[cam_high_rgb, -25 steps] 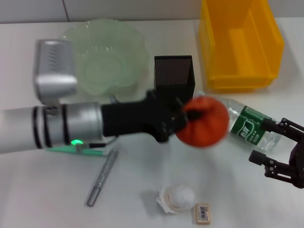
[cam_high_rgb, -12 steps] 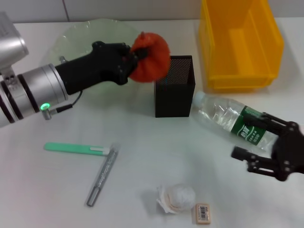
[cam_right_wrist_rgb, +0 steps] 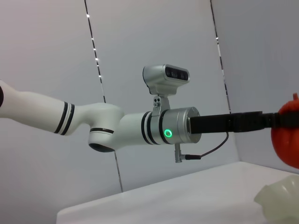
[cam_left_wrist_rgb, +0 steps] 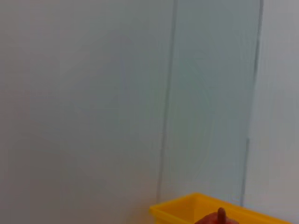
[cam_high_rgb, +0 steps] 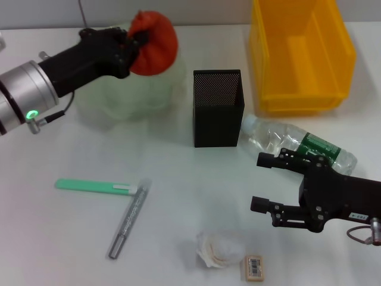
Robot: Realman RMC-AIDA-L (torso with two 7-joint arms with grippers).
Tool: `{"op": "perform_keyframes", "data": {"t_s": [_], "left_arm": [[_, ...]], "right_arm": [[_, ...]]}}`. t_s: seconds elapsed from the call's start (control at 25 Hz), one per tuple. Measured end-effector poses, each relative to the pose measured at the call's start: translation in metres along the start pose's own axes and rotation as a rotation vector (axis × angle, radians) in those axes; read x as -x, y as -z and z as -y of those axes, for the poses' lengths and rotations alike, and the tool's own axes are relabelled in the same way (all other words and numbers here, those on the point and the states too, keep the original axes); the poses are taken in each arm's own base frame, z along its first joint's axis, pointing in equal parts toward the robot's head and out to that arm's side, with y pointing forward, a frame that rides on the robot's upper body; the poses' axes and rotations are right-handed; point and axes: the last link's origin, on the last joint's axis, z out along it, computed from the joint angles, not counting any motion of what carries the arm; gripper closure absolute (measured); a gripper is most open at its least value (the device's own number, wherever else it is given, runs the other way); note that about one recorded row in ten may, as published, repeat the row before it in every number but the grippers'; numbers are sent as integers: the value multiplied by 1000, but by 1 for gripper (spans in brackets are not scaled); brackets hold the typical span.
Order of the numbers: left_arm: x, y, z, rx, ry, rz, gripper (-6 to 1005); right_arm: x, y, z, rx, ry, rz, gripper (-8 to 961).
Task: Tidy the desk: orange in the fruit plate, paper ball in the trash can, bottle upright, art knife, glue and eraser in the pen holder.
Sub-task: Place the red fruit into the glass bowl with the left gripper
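My left gripper (cam_high_rgb: 136, 40) is shut on the orange (cam_high_rgb: 153, 34) and holds it over the back of the pale-green fruit plate (cam_high_rgb: 119, 95). The orange (cam_right_wrist_rgb: 287, 136) and the plate's rim (cam_right_wrist_rgb: 279, 199) also show in the right wrist view. The bottle (cam_high_rgb: 303, 145) lies on its side right of the black pen holder (cam_high_rgb: 217, 107). My right gripper (cam_high_rgb: 260, 182) is open just in front of the bottle, holding nothing. The paper ball (cam_high_rgb: 217, 249) and eraser (cam_high_rgb: 253, 267) lie at the front. The green art knife (cam_high_rgb: 95, 186) and silver glue stick (cam_high_rgb: 128, 219) lie front left.
The yellow trash can (cam_high_rgb: 300, 53) stands at the back right, behind the bottle; its rim (cam_left_wrist_rgb: 196, 211) shows in the left wrist view. My left arm (cam_high_rgb: 36, 89) reaches in from the left edge across the plate's side.
My left arm has carried the orange from in front of the pen holder, up and back-left, to above the fruit plate. My right gripper has moved left alongside the bottle.
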Motion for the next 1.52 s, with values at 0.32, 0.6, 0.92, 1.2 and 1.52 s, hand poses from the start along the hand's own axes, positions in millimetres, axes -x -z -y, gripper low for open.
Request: {"op": "perform_keyframes", "data": {"t_s": [0.32,0.6,0.92,1.2,1.52], "left_arm": [[9,2,16,-106,-59,71,946],[18,-4,25,-180,-85,141,921],[29,-8,26,-213,-109,214,892],[31,-11,32,-259,-91,237,867],[29,-13,30,-244,-86,228,660]], "right_arm": [[-1,0,0,-2,-4,0,152],[-1,0,0,-9,-5,3,152],[0,-1,0,-7,-5,4,151],[-1,0,0,-6,-7,5,152],[-1,0,-1,-7,-8,5,151]]}}
